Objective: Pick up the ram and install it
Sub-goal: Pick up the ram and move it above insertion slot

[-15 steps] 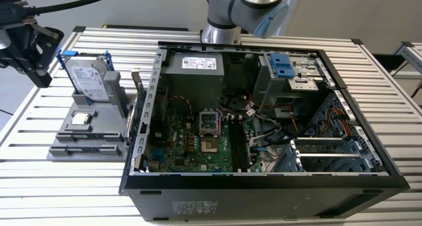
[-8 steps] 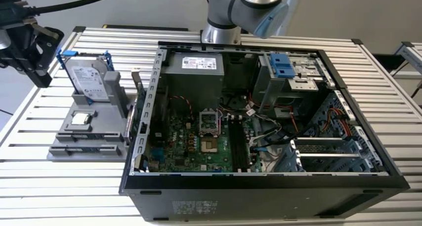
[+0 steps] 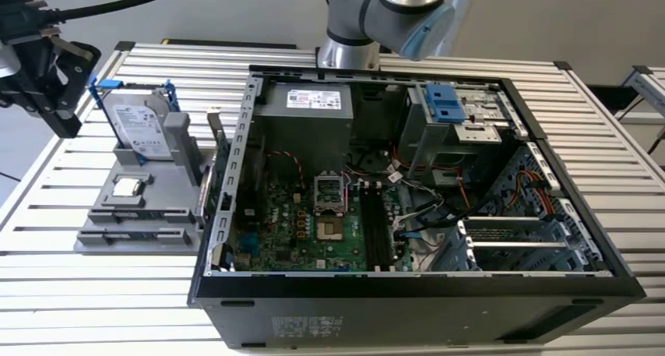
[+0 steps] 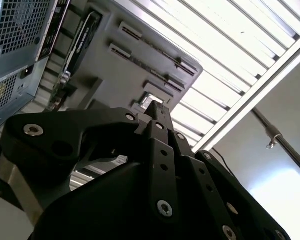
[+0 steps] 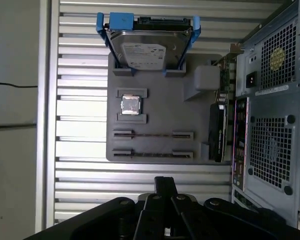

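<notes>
The fingers (image 5: pixel 165 184) are pressed together, empty, above the tray (image 5: pixel 170 110). Going down like that, they could bump the ram (image 5: pixel 152 134), not grab it.

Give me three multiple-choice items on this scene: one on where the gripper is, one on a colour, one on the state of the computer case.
1. Where is the gripper relative to the computer case?
A. inside it
B. outside it, by the grey tray
C. beyond it, at the exterior view's right

2. What colour are the rails on the hard drive?
A. red
B. yellow
C. blue

3. How is the computer case?
A. open, its inside showing
B. shut, its side panel on
C. wrapped in plastic

Answers:
1 B: in the exterior view the gripper hangs at the exterior view's left of the case, near the tray.
2 C: both rails beside the silver drive are blue.
3 A: the motherboard lies in plain sight.
</notes>
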